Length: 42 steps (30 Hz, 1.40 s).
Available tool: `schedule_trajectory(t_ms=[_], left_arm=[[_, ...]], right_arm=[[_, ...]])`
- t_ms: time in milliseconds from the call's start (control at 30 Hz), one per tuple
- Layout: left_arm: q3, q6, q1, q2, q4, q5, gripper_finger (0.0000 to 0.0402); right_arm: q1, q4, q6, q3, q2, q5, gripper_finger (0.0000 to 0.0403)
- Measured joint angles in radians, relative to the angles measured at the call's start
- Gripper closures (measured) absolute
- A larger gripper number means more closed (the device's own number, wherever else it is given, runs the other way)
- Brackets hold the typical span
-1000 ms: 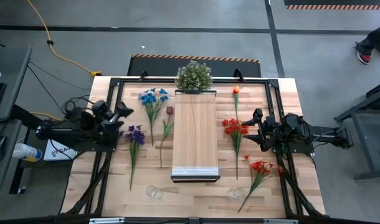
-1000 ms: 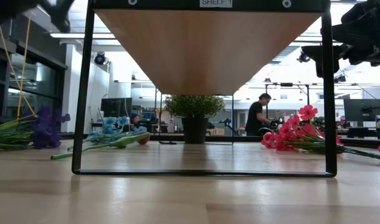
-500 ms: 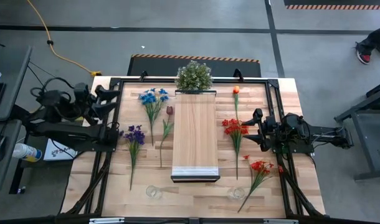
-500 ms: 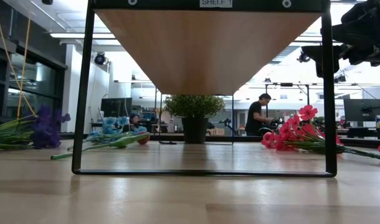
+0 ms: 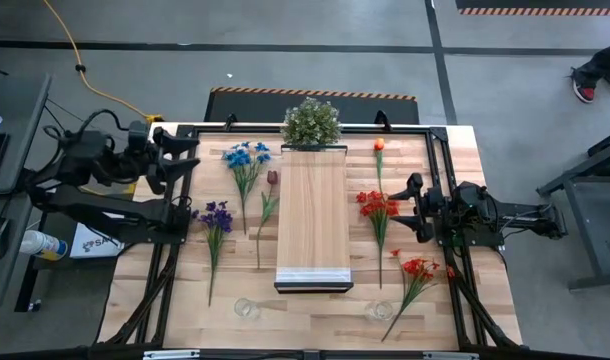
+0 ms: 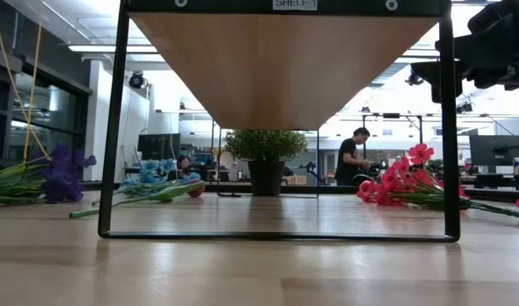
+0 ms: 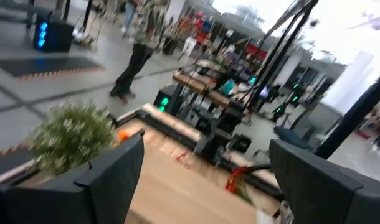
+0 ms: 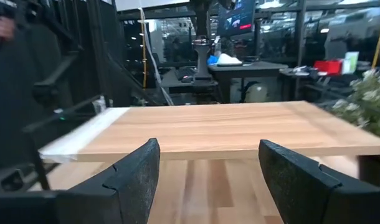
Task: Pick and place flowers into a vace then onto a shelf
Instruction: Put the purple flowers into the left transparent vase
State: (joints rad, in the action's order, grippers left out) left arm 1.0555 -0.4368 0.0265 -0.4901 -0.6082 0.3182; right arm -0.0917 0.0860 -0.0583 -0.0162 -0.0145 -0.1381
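Both grippers empty, all flowers lying around the shelf [image 5: 313, 215].

From my remote station I see the left gripper [image 5: 180, 155] standing with its fingers wide open and holding nothing, raised to the left of the shelf, near the far corner of the table [image 5: 465, 300]. The right gripper [image 5: 409, 205] also has its fingers apart and empty, to the right of the shelf, just beside the red flowers [image 5: 375, 207]. The blue flowers [image 5: 246, 156], the purple flower [image 5: 217, 216] and a dark red flower [image 5: 272, 178] lie left of the shelf. An orange flower [image 5: 379, 145] and another red bunch [image 5: 417, 268] lie right of it. The bushy green plant [image 5: 311, 122] stands at the far end of the shelf.
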Motion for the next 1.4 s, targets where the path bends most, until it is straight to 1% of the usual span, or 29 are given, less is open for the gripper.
schedule_trajectory(t_ms=[100, 167, 233, 300, 533, 633, 767, 867, 967, 1100, 1167, 1400], left_arm=[[0.010, -0.022, 0.000, -0.011, -0.032, 0.015, 0.0023], [0.012, -0.031, 0.000, -0.011, -0.046, 0.016, 0.0023], [0.012, -0.039, 0.000, -0.007, -0.051, 0.018, 0.0023], [0.012, -0.039, 0.000, 0.003, -0.060, 0.018, 0.0023], [0.012, -0.039, 0.000, 0.017, -0.076, 0.018, 0.0023], [0.012, -0.040, 0.000, 0.022, -0.079, 0.018, 0.0023], [0.012, -0.040, 0.000, 0.024, -0.079, 0.018, 0.0023], [0.012, -0.040, 0.000, 0.024, -0.088, 0.018, 0.0023], [0.012, -0.040, 0.000, 0.024, -0.106, 0.017, 0.0023], [0.012, -0.039, 0.000, 0.024, -0.117, 0.017, 0.0023], [0.012, -0.034, 0.000, 0.024, -0.126, 0.017, 0.0023], [0.012, -0.031, 0.000, 0.024, -0.132, 0.017, 0.0023]], right_arm=[[0.000, 0.000, 0.012, 0.000, 0.000, 0.026, 0.0141], [0.000, 0.000, -0.004, 0.000, 0.000, 0.025, 0.0141], [0.000, 0.012, -0.058, 0.000, 0.000, 0.024, 0.0141], [0.000, 0.044, -0.155, 0.000, 0.000, 0.027, 0.0141], [0.000, 0.258, -0.388, 0.000, 0.000, 0.149, 0.0141], [0.000, 0.383, -0.446, 0.000, 0.000, 0.206, 0.0141], [0.000, 0.562, -0.432, 0.000, 0.000, 0.280, 0.0141], [0.000, 0.662, -0.409, -0.001, 0.000, 0.325, 0.0141], [0.000, 0.725, -0.364, -0.001, 0.000, 0.407, 0.0141], [0.000, 0.767, -0.355, -0.001, 0.000, 0.492, 0.0141], [0.000, 0.770, -0.355, -0.001, 0.000, 0.507, 0.0141], [0.000, 0.780, -0.342, -0.001, 0.000, 0.503, 0.0141]])
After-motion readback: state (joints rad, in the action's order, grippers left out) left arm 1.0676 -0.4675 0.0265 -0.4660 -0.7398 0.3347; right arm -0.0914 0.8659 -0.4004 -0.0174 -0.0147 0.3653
